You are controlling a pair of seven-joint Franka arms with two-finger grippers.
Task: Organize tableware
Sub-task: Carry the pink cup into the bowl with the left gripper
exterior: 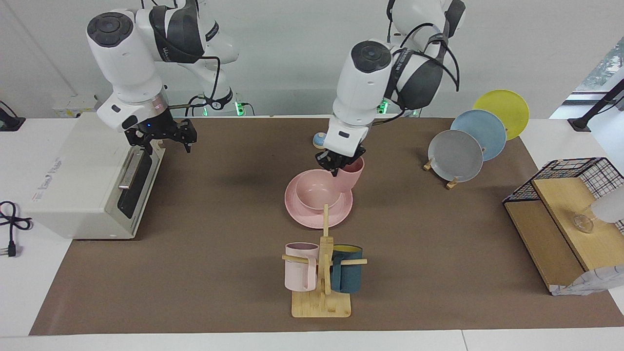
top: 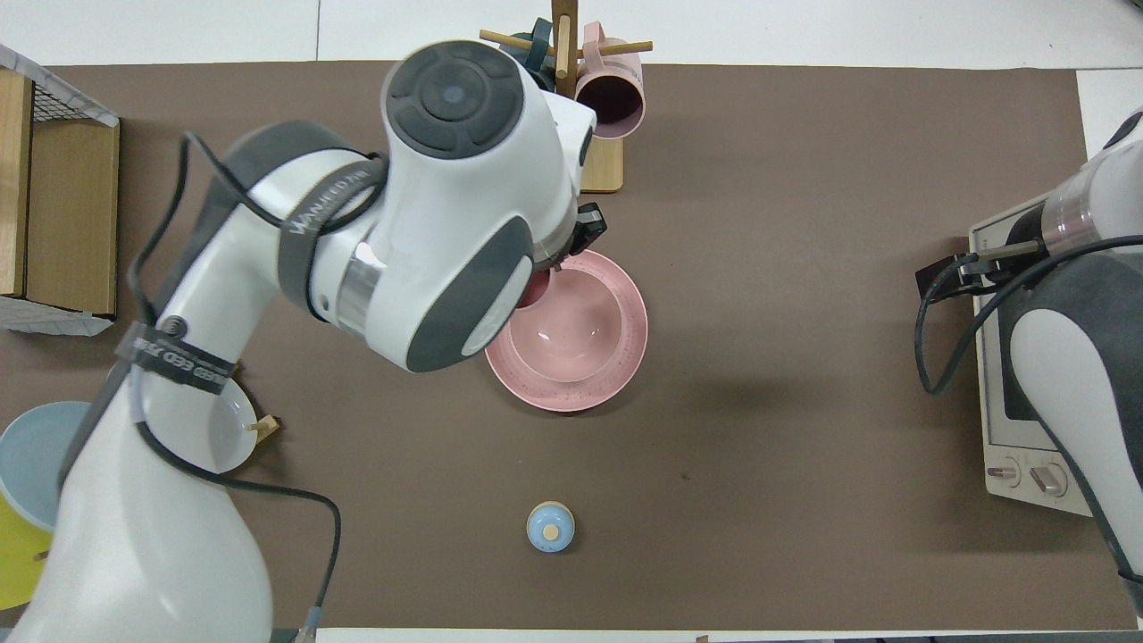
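The pink plate (exterior: 312, 218) lies at the table's middle with the pink bowl (exterior: 317, 191) standing in it. My left gripper (exterior: 337, 165) is shut on the rim of the pink cup (exterior: 351, 176) and holds it slightly tilted over the plate's edge, beside the bowl on its left-arm side. I cannot tell whether the cup's base touches the plate. In the overhead view the left arm covers the gripper; the plate (top: 571, 395), the bowl (top: 576, 326) and a sliver of the cup (top: 534, 291) show. My right gripper (exterior: 165, 140) waits open over the toaster oven (exterior: 87, 195).
A wooden mug tree (exterior: 322, 292) with a pale pink mug (exterior: 300, 267) and a teal mug (exterior: 347, 270) stands farther from the robots than the plate. A rack holds grey (exterior: 456, 155), blue and yellow plates. A wire-and-wood shelf (exterior: 560, 229) and a small blue lid (top: 550, 527) are also there.
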